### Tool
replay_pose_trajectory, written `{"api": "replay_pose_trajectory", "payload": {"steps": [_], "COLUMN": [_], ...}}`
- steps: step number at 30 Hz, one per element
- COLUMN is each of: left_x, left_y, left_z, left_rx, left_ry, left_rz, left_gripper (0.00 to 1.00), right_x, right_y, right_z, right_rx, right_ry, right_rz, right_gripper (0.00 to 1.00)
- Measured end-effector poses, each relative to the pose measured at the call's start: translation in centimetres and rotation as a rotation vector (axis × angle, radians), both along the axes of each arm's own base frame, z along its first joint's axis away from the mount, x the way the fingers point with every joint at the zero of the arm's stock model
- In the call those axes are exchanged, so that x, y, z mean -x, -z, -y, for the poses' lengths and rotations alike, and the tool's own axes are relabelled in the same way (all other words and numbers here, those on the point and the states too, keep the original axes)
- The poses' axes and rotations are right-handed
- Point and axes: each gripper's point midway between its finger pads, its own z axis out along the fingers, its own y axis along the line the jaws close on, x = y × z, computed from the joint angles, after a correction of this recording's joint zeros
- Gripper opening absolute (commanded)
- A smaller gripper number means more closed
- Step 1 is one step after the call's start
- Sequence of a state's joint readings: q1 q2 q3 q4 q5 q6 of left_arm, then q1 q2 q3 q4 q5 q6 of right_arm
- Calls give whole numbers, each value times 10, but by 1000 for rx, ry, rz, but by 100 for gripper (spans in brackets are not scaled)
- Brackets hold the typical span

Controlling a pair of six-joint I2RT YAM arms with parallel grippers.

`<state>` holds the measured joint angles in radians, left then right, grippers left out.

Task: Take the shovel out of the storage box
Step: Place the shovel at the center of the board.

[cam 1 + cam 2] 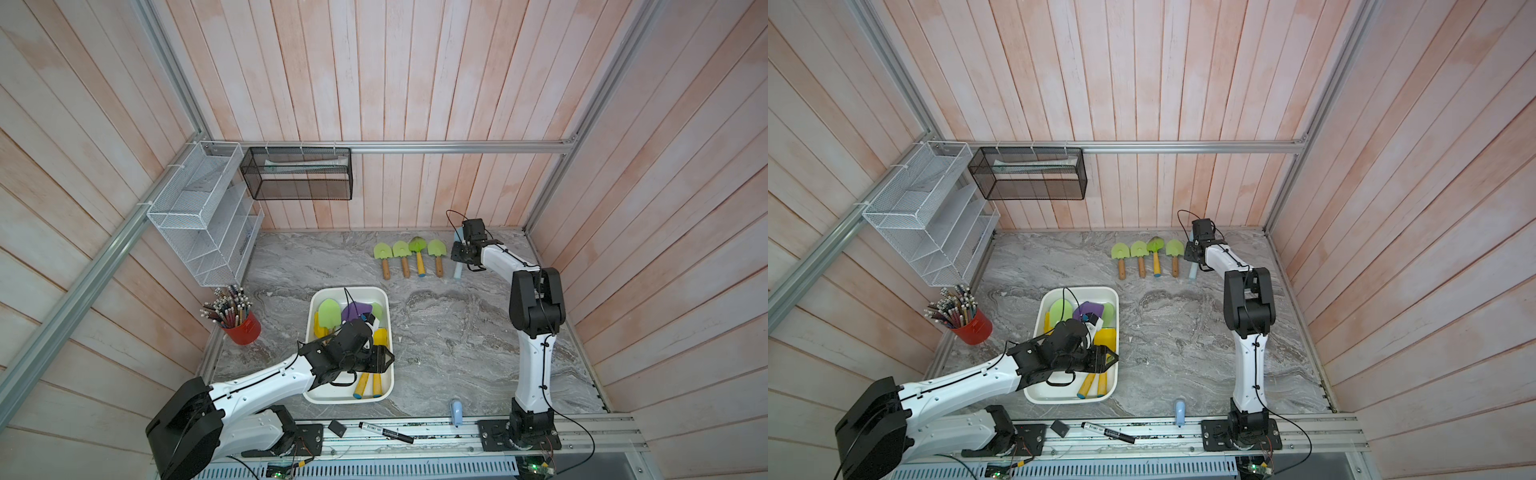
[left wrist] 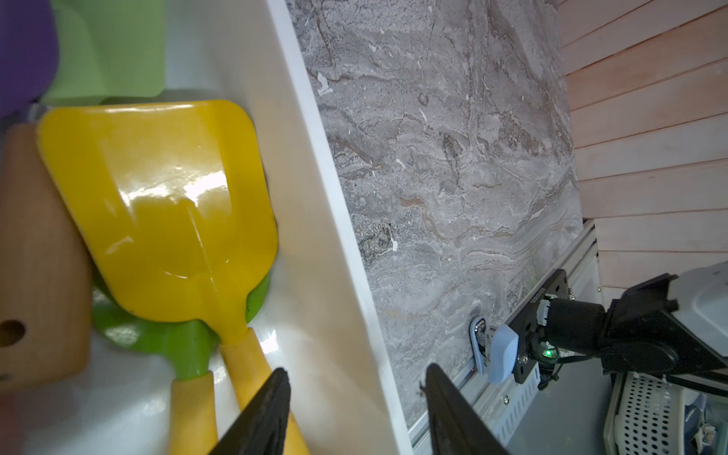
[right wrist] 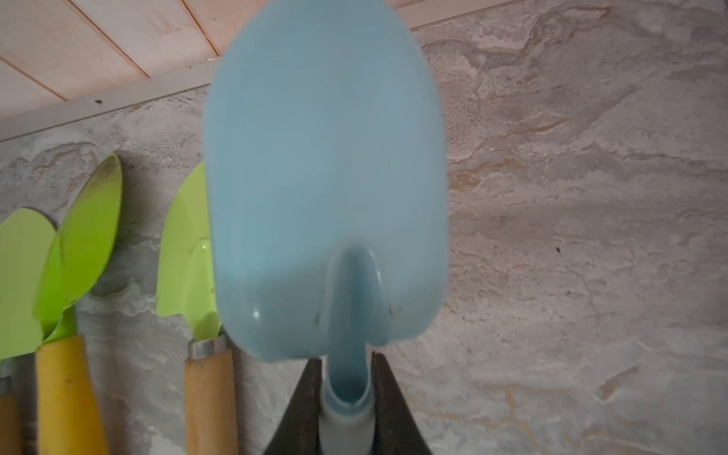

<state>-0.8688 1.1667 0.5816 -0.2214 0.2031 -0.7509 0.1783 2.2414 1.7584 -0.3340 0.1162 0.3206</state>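
Jaws of the right gripper [image 3: 344, 370] are clamped tight on the thin neck of a blue shovel [image 3: 327, 157], just below its blade. In both top views this gripper [image 1: 458, 254] is near the tabletop's [image 1: 457, 332] back edge, toward the back right corner. The shovel there is just beside the right end of a row of four green shovels [image 1: 436, 248] and well apart from the box [image 1: 349, 291]. Whether it touches the tabletop cannot be told.

The left gripper [image 2: 356, 372] has its jaws partly open and holds nothing. One finger [image 2: 272, 402] is over the handle of a yellow shovel [image 2: 169, 205] inside the box, the other [image 2: 449, 409] outside the box's right wall [image 2: 315, 236], over the tabletop. The box sits left of centre, nearer the front edge. It holds the yellow shovel lying on a green one [image 2: 185, 346], with a purple blade [image 1: 356, 309] toward its back end.
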Motion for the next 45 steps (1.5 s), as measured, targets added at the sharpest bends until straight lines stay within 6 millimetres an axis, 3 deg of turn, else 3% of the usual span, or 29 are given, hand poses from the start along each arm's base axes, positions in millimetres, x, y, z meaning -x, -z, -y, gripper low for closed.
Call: {"api": "replay_pose_trajectory", "payload": {"steps": [8,15,28,37,42,45], "left_x": [-2,2,5,6,11,15], "left_y": [-12,-9,2,5,10,15], "left_z": [-3,-5,-6,-6,-9,-12], "left_rx": [24,18,-20,-39,-69,-104], "left_ry": [-32,-38,-43,-43,-40,-45], "left_rz": [25,12,2,5,2,-8], "left_gripper": [57,57,57,57,57,57], "right_x": [-24,-35,-35,-32,-28,-15], "right_y": [9,23,33,39,34,20], "right_z": [-3,-4,-4,-3,-4,-3], "right_rx": [12,28,42,49,35,22], "right_ry": [-9,-23,-30,-36,-31,-26], "right_rz": [-3,-25,-51,-73,-71,-63], "right_gripper": [18,18,25,40,46,49]}}
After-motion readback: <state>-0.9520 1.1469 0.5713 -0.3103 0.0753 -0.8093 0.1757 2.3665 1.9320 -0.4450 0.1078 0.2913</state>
